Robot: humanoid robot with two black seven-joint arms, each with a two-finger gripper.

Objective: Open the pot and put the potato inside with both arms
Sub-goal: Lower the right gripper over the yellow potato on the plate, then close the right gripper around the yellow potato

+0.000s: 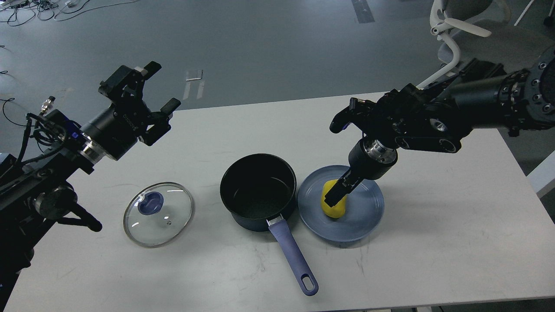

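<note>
The dark pot (258, 190) with a purple handle (295, 258) stands open at the table's middle. Its glass lid (158, 213) with a blue knob lies flat on the table to the left. The yellow potato (336, 211) lies on a blue plate (366, 212) right of the pot. My right gripper (334, 197) points down onto the potato; only one dark finger shows across it, so I cannot tell how the jaws stand. My left gripper (160, 86) is open and empty, held high above the table's far left edge.
The white table (433, 238) has bare surface at the right and front. A white office chair (455, 26) stands beyond the far right corner. Cables lie on the floor at the top left.
</note>
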